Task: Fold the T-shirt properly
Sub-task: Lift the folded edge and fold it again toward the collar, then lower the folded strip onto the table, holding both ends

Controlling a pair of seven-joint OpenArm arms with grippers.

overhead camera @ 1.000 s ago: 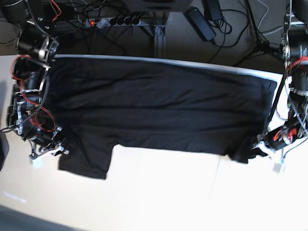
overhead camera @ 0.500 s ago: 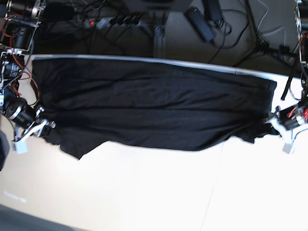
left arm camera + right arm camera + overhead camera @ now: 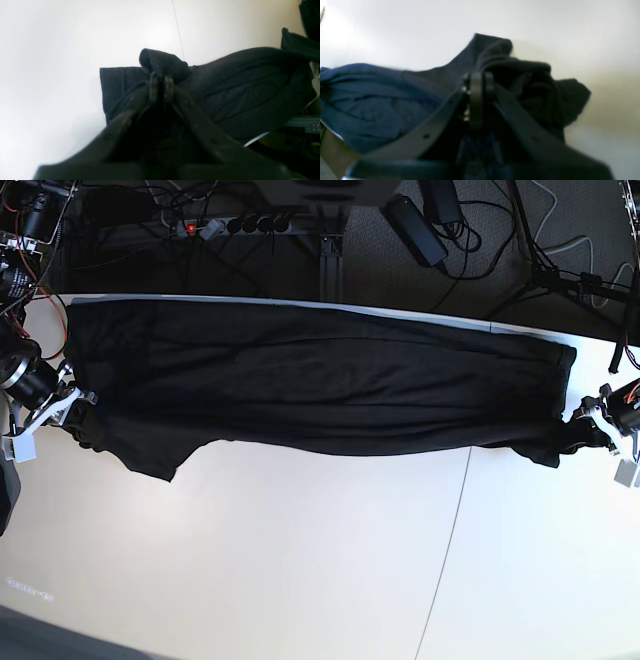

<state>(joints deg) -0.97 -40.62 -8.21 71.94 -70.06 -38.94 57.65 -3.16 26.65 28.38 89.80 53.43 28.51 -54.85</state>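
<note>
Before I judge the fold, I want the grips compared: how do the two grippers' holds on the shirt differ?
The left gripper pinches a small cuff-like fold; the right gripper clamps a thicker, bunched wad. Left sits at the base view's right end, right at its left end. Both are shut on the T-shirt, stretched between them.

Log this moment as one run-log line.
left gripper: shut on T-shirt | right gripper: shut on T-shirt | shirt: stretched between arms along table's far edge

Near half of the worktop (image 3: 300, 560) lies bare and white — open passage across its whole width. The T-shirt (image 3: 320, 385) stretches as a dark band along the far edge, blocking that strip, pinched between the left claw (image 3: 598, 428) and right claw (image 3: 72, 406) — one at each end.
</note>
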